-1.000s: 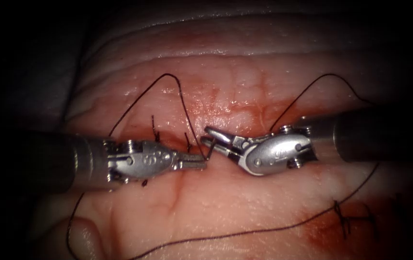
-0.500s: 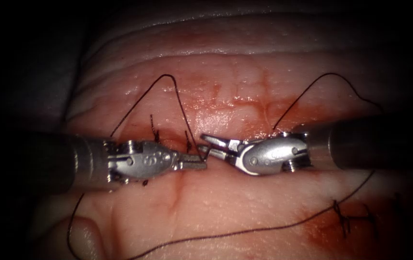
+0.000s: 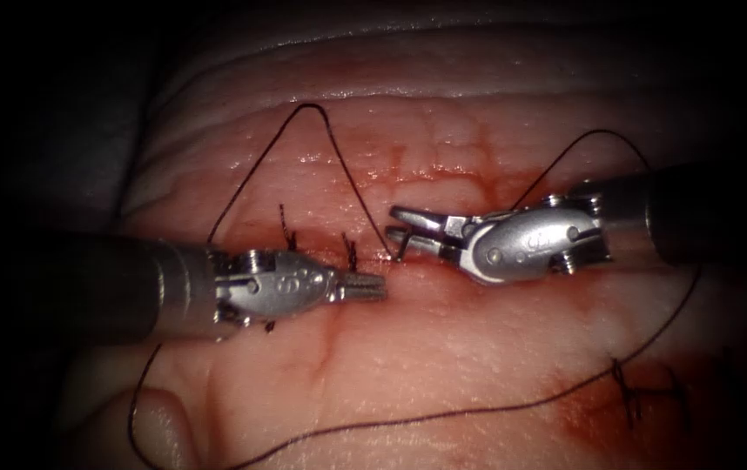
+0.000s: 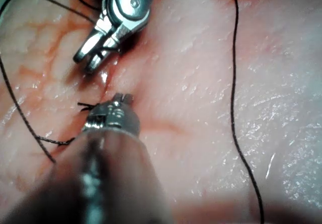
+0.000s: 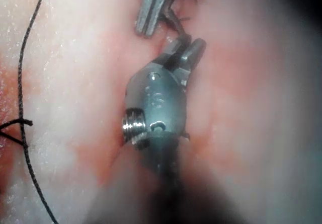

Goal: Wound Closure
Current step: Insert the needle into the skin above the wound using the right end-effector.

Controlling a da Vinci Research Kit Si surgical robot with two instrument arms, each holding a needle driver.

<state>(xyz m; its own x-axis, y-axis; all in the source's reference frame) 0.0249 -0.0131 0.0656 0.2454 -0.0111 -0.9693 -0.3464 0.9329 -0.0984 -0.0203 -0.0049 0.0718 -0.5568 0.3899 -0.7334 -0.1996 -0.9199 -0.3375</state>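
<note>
i have the right tool [image 3: 397, 233] clamped on the needle [image 3: 399, 252] near its end, lifted just clear of the cut [image 3: 339, 261] – the thread [image 3: 339, 161] trailing up from it – while my left tool [image 3: 373, 287] rests closed and empty beside the stitches [image 3: 349, 251].

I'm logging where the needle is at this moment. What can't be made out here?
- The needle: in the endoscope view it is too small to tell from the thread where that meets the right tool. Whether that tool grips needle or thread is unclear.
- Thread's far run: cut off by the endoscope view's lower edge.
- Left tool tips: just visible past its own wrist in the left wrist view. In the endoscope view they look shut and seemingly empty.
</note>
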